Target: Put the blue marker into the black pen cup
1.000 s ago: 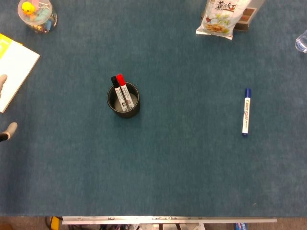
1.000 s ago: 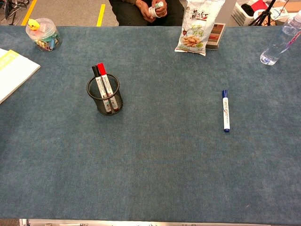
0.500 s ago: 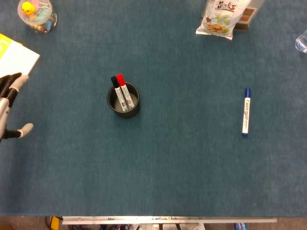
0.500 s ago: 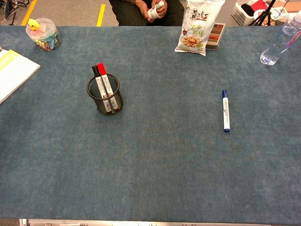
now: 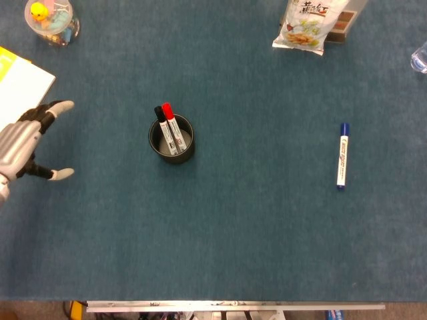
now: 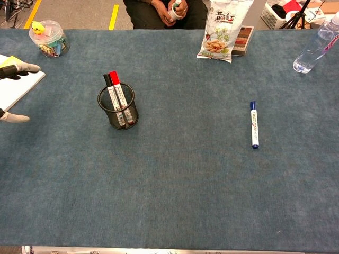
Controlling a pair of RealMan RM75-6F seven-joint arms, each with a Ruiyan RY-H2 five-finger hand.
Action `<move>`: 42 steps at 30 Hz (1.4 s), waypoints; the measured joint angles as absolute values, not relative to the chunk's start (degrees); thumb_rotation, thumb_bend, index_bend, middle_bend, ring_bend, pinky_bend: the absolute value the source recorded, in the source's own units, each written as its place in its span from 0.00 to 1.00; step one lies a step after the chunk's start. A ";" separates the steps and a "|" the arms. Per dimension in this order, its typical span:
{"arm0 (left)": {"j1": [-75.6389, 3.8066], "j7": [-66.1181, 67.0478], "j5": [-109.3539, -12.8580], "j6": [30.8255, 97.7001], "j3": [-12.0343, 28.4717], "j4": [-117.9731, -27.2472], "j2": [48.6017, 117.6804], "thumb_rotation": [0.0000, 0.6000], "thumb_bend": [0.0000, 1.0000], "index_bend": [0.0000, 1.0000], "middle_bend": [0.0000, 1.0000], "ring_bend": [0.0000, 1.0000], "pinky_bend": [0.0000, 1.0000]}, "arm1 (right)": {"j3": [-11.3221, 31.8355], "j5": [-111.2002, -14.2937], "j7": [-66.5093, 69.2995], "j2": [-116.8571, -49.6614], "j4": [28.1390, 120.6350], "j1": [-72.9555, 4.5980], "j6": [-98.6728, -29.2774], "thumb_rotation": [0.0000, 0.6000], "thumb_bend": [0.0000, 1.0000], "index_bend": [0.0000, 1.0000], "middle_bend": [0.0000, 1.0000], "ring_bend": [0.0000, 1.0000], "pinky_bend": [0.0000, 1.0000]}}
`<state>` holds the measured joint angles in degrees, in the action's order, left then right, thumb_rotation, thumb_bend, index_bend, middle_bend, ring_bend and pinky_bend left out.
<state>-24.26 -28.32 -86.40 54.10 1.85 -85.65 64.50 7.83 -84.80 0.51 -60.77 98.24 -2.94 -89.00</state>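
The blue marker (image 5: 342,155) (image 6: 254,124) lies flat on the blue cloth at the right, cap end pointing away from me. The black mesh pen cup (image 5: 172,139) (image 6: 118,107) stands left of centre and holds a black and a red marker. My left hand (image 5: 27,143) (image 6: 13,92) comes in from the left edge, fingers spread and holding nothing, well left of the cup and far from the blue marker. My right hand shows in neither view.
A white and yellow notebook (image 5: 17,93) (image 6: 16,84) lies at the left edge under my left hand. A clear jar of clips (image 5: 52,20) (image 6: 48,38) sits at the back left, a snack bag (image 5: 308,25) (image 6: 222,30) at the back, a water bottle (image 6: 317,45) at the back right.
My left hand has moved in from the left edge toward the right, so more of it shows now. The marker and cup have not moved.
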 measured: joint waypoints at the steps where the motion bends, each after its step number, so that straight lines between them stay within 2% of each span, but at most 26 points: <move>1: -24.77 -29.58 -86.65 53.74 1.78 -84.43 65.50 1.00 0.10 0.05 0.09 0.09 0.10 | 7.78 -84.84 0.45 -60.70 98.32 -2.88 -89.09 1.00 0.20 0.42 0.32 0.22 0.35; 8: -27.30 -38.76 -88.88 52.20 0.90 -80.47 69.39 1.00 0.09 0.00 0.09 0.09 0.10 | 7.37 -85.48 0.33 -60.72 98.36 -2.72 -89.52 1.00 0.20 0.42 0.32 0.22 0.35; 16: -30.71 -47.24 -91.35 51.04 -0.57 -75.34 74.47 1.00 0.09 0.00 0.09 0.10 0.10 | 7.19 -85.52 0.42 -60.73 98.14 -2.44 -89.97 1.00 0.20 0.42 0.32 0.22 0.35; 42: -35.26 -51.81 -89.86 52.53 -0.11 -67.67 86.51 1.00 0.09 0.04 0.13 0.12 0.12 | 6.37 -85.87 1.45 -61.18 97.22 -1.76 -90.46 1.00 0.20 0.42 0.32 0.22 0.35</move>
<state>-35.26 -51.81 -89.86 52.53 -0.11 -67.67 86.51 6.37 -85.87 1.45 -61.18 97.22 -1.76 -90.46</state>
